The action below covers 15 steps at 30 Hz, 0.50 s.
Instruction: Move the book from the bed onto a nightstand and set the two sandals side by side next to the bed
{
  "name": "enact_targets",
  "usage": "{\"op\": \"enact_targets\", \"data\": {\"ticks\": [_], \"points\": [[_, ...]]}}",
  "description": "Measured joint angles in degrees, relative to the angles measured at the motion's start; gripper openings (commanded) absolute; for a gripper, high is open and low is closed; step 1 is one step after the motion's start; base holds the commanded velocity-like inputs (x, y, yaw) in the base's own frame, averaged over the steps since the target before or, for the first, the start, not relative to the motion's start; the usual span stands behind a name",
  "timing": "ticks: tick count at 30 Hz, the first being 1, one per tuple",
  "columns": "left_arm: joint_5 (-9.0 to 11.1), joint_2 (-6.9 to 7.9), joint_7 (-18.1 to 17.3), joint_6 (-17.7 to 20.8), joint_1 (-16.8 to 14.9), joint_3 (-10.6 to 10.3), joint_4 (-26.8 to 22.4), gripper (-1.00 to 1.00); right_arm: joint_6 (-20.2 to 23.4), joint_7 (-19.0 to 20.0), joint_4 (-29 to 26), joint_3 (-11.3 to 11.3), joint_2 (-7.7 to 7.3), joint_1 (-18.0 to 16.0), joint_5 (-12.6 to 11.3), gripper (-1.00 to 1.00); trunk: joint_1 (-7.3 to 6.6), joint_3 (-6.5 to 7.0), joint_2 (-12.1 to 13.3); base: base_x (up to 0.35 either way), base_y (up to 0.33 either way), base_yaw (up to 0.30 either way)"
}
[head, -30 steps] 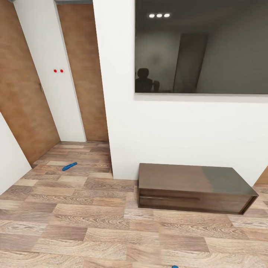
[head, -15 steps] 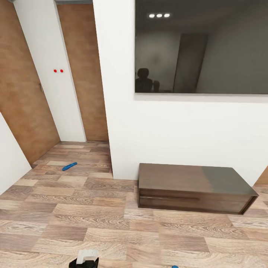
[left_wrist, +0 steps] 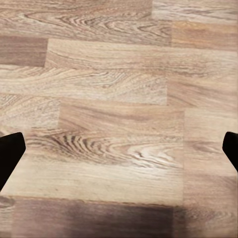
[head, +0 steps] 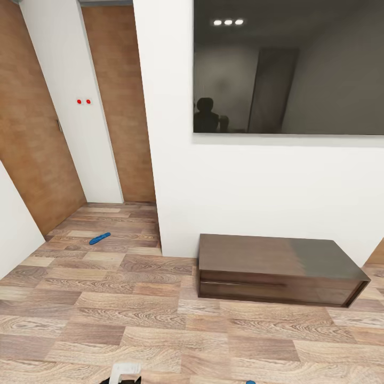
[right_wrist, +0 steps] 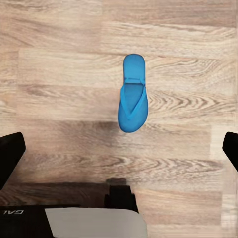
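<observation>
One blue sandal (head: 100,238) lies on the wood floor at the far left, by the doorway. In the right wrist view the other blue sandal (right_wrist: 133,92) lies flat on the planks, a little beyond my right gripper (right_wrist: 119,153). That gripper is open, its dark fingertips (right_wrist: 10,154) spread wide and holding nothing. A sliver of this sandal (head: 249,382) peeks in at the bottom edge of the head view. My left gripper (left_wrist: 120,151) is open too, over bare floor. The book, the bed and the nightstand are out of view.
A long low dark-brown cabinet (head: 277,266) stands against the white wall under a big dark wall panel (head: 288,69). Brown doors (head: 32,144) flank a passage at the left. Part of my left arm (head: 125,372) pokes in at the bottom edge.
Part of my left arm rose into the bottom of the head view, then sank slightly. The sandals and the camera have not moved.
</observation>
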Motion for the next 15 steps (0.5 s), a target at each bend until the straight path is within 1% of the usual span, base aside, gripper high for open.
{"op": "enact_targets", "data": {"ticks": [2,3,5,8,9,10,11,13,14,15], "points": [[0.0,0.02,0.0,0.0,0.0,0.02,0.04,1.0,1.67,0.02,-0.2,-0.01,-0.01,-1.92,-0.01,1.0,0.0,-0.01,0.0,0.0,0.0,0.0],[0.0,0.04,0.0,0.0,0.0,0.03,0.09,1.0,3.24,0.05,-0.37,-0.01,-0.1,-4.56,-0.01,1.0,0.0,0.0,0.0,0.0,0.0,0.0],[-0.01,0.05,0.0,0.0,0.0,0.04,0.1,1.0,4.09,0.06,-0.43,-0.02,-0.19,-6.31,-0.02,1.0,0.0,-0.01,0.0,0.0,0.0,0.0],[-0.04,0.06,0.0,-0.01,0.01,0.07,0.12,1.0,7.19,0.07,-0.51,-0.02,-1.0,-9.77,-0.01,1.0,0.0,-0.01,0.0,0.0,0.0,0.0],[-0.04,0.09,0.0,-0.02,0.0,0.08,0.12,1.0,9.36,0.09,-0.41,-0.01,-1.39,-11.5,-0.01,1.0,0.0,0.0,0.0,0.0,0.0,0.0],[-0.04,0.11,0.0,-0.03,0.01,0.09,0.12,1.0,10.73,0.1,-0.28,-0.01,-1.65,-12.53,-0.03,1.0,0.0,0.0,0.0,0.0,0.0,0.0],[-0.03,0.12,0.0,-0.04,0.01,0.1,0.13,1.0,14.47,0.13,0.04,-0.02,-2.45,-14.64,-0.02,1.0,0.0,0.0,0.0,0.0,0.0,0.0],[-0.02,0.14,0.0,-0.03,0.01,0.09,0.12,1.0,18.56,0.16,0.38,-0.04,-3.4,-16.52,-0.08,1.0,0.0,-0.01,0.0,0.0,0.0,0.0],[-0.01,0.14,0.0,-0.03,0.01,0.07,0.12,1.0,22.03,0.21,0.58,-0.04,-4.34,-17.65,-0.05,1.0,0.0,0.0,0.0,0.0,0.0,0.0],[-0.01,0.15,0.0,-0.03,0.01,0.07,0.12,1.0,23.6,0.23,0.65,-0.05,-4.81,-18.08,-0.1,1.0,0.0,-0.01,0.0,0.0,0.0,0.0]]}}
